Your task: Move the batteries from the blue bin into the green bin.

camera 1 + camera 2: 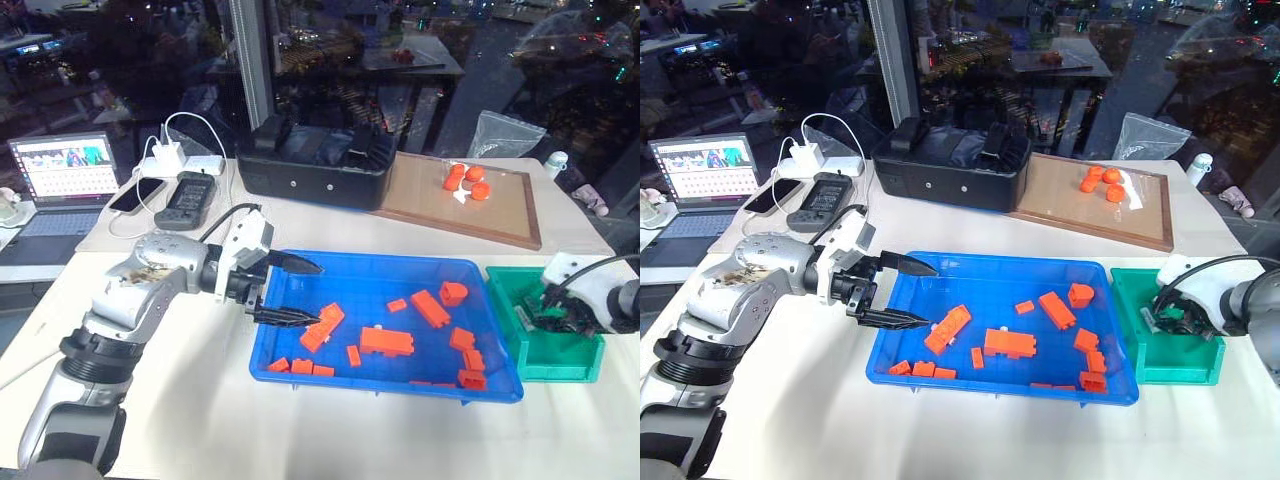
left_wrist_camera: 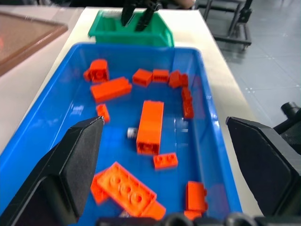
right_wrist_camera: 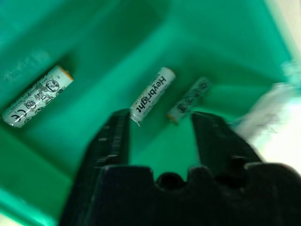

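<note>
I see right claw (image 3: pixel 160 123) released over green bin (image 1: pixel 585 355), three batteries (image 3: pixel 152 95) lying inside. Left claw (image 1: pixel 292 291) spread wide, empty, at blue bin (image 1: pixel 385 262) edge.

Orange blocks (image 1: pixel 386 341) are crowding the blue bin's (image 1: pixel 370 268) floor, leaving bare lanes along its far wall. My right gripper (image 3: pixel 160 123) is filling the narrow green bin (image 1: pixel 580 362), fingers spread over three batteries (image 3: pixel 152 95).

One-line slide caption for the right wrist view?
Open right gripper above three batteries lying in the green bin.
</note>
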